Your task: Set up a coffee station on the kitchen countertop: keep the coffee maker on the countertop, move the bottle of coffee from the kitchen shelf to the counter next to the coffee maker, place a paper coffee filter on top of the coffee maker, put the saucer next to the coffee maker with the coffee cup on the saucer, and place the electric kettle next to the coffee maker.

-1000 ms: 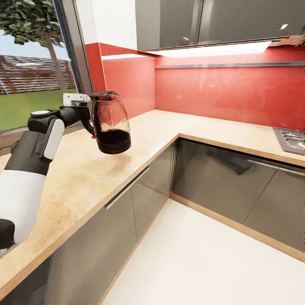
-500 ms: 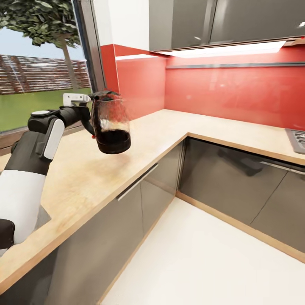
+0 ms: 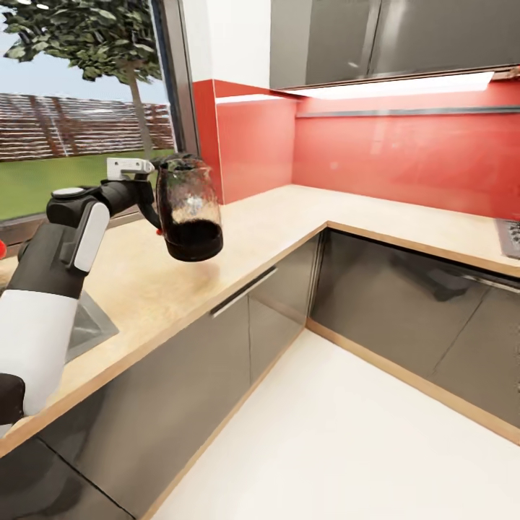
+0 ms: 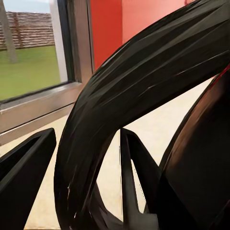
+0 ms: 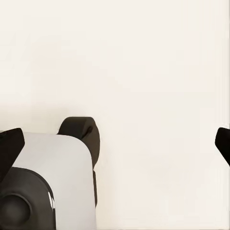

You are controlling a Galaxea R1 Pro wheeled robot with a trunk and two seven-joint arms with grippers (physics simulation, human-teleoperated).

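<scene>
Head view has the left gripper [image 3: 148,189] clamped on the black looped handle of the electric kettle [image 3: 189,209], which hangs upright in the air above the countertop [image 3: 238,245], clear of its surface and near the window [image 3: 79,123] on the left. Left wrist view looks along that gripper's fingers [image 4: 136,167], one on each side of the thick handle loop (the kettle's dark glass body [image 4: 201,172] sits just beside them). Right wrist view catches the right gripper's two black fingertips [image 5: 9,143] spread wide apart over the pale floor [image 5: 153,72], holding nothing.
</scene>
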